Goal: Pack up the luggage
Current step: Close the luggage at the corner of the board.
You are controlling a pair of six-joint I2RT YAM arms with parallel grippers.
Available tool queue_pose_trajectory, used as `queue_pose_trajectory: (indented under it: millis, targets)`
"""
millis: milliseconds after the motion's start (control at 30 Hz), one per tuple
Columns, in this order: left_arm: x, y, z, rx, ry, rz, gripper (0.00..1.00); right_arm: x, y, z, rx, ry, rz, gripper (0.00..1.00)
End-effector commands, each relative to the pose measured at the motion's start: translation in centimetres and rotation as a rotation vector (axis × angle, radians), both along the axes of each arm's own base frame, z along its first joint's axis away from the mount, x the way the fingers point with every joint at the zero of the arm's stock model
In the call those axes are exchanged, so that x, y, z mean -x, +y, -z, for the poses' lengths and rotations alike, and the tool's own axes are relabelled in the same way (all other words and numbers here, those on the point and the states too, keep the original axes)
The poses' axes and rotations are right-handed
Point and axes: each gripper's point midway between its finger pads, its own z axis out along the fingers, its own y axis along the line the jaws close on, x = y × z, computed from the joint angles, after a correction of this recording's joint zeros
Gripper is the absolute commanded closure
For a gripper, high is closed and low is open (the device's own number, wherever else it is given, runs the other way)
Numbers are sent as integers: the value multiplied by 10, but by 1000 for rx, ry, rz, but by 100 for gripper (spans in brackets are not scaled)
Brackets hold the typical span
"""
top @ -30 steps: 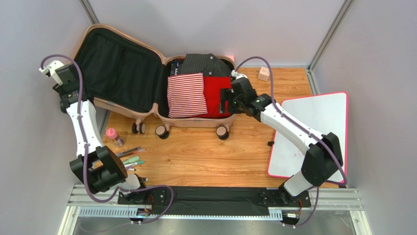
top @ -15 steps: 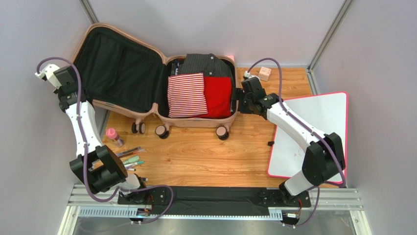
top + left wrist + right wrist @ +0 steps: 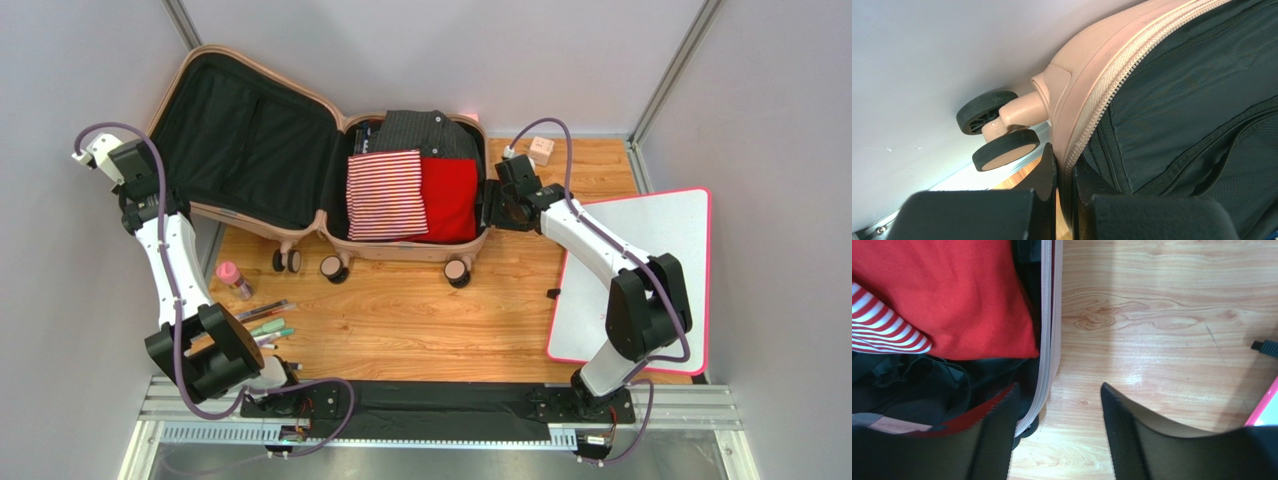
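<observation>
Luggage (image 3: 1087,55) rim between fingers of left gripper (image 3: 1064,161)

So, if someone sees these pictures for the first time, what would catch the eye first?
The large pale pink hard-shell suitcase lies open at the far side of the wooden table, with a red folded cloth and a red-and-white striped cloth in its right half. The left gripper is shut on the lid's zipper rim, and the right gripper stands open over the suitcase's right edge.

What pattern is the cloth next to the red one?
Red and white stripes. The striped cloth shows best in the top view.
</observation>
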Motion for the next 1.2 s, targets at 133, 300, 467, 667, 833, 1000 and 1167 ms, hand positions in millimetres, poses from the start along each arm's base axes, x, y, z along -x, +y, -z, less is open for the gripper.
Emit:
queue_pose_trajectory:
  millis: [133,300,467,667,833,1000,1167]
  targets:
    - [-27,-58,-92,-67,-230,292,100,-19,13,19,-15,25,-8,55]
    - [-28,-74,-108,-72,-264,347,100,-21,17,32,-14,50,-19,67]
    - [-24,-96,-122,-68,-307,405,100,-18,18,43,-15,78,-28,100]
    - [-15,-126,-136,-50,-366,448,100,-16,24,45,-40,82,-40,100]
    - [-8,-144,-151,-68,-401,486,100,-17,28,46,-55,81,-49,100]
    - [-3,-175,-151,-75,-401,545,100,-16,36,46,-73,83,-52,100]
    - [9,-208,-151,-73,-428,584,100,-18,47,45,-83,80,-62,100]
